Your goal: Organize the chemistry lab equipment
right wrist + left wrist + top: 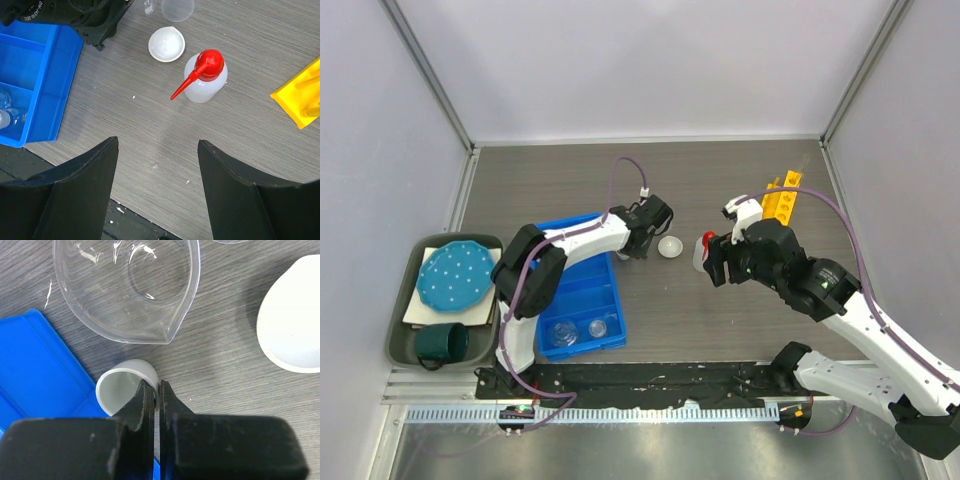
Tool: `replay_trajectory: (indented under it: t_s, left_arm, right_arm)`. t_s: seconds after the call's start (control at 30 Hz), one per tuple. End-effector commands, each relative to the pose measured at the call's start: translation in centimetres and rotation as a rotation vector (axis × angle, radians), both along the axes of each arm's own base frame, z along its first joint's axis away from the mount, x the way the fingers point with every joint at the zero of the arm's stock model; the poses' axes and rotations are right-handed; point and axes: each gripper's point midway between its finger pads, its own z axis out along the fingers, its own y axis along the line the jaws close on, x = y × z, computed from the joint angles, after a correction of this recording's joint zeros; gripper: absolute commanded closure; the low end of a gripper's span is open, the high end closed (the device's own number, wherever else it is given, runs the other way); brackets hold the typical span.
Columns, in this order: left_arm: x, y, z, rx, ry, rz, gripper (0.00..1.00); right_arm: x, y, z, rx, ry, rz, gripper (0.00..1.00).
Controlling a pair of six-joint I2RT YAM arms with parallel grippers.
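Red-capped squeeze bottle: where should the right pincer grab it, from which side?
Grip the squeeze bottle by its round clear body, below the red cap. It stands upright with the thin spout slanting out sideways, so probably bring the open right pincer down from above, closing across the body at right angles to the spout, clear of the white dish beside it.

Grey wood-grain table [720, 320], blue tray [35, 370] left of the left gripper [158, 390], small white cup [117, 387] at its tips, clear glass beaker [125, 285] and white round dish [295, 325] just beyond, red-capped squeeze bottle [205, 77] ahead of the right gripper [156, 141], yellow rack [300, 100] farther right.
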Motion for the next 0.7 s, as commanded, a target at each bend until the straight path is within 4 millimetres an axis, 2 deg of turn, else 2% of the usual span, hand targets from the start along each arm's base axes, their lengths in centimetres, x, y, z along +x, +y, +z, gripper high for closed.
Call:
replay_trajectory:
  t_s: [0.0, 0.13, 0.2, 0.23, 0.27, 0.3, 0.47, 0.53, 0.57, 0.6, 0.67]
  left_arm:
    - [0.8, -0.4, 2.7, -0.032, -0.069, 0.005, 1.0]
    - [0.2, -0.6, 6.4, -0.025, -0.113, -0.012, 1.0]
    - [0.4, -1.2, 8.8, -0.036, -0.147, 0.007, 1.0]
    - [-0.3, -0.5, 9.7, -0.011, -0.142, 0.022, 1.0]
    - [0.0, -0.8, 11.6, -0.037, -0.165, 0.041, 1.0]
    - [-0.3, -0.7, 12.3, -0.05, -0.166, 0.073, 1.0]
    - [-2.5, 2.2, 17.3, -0.099, -0.203, 0.209, 1.0]
    - [-3.8, 3.5, 17.4, -0.121, -0.191, 0.283, 1.0]
    - [-4.5, 4.1, 18.3, -0.153, -0.198, 0.305, 1.0]
    - [-5.4, 4.8, 17.3, -0.14, -0.173, 0.324, 1.0]
    - [-6.6, 5.6, 16.8, -0.172, -0.158, 0.388, 1.0]
  right_arm:
    - [0.1, 0.6, 1.3, 0.053, -0.034, 0.012, 0.3]
    - [0.0, 0.9, 1.5, 0.074, -0.026, 0.018, 0.3]
    - [-0.1, 1.2, 1.6, 0.087, -0.021, 0.023, 0.31]
    - [-0.2, 1.2, 1.7, 0.093, -0.018, 0.028, 0.31]
    - [-0.3, 1.2, 1.7, 0.093, -0.018, 0.028, 0.32]
    - [-0.4, 1.2, 1.8, 0.098, -0.019, 0.03, 0.32]
    - [-0.6, 0.8, 2.2, 0.087, -0.019, 0.029, 0.33]
    - [-0.7, 1.0, 2.5, 0.096, -0.019, 0.038, 0.33]
    - [-0.8, 1.1, 2.4, 0.095, -0.014, 0.042, 0.33]
    - [-0.8, 1.1, 2.5, 0.097, -0.016, 0.044, 0.34]
    - [-0.9, 1.3, 2.5, 0.102, -0.011, 0.05, 0.34]
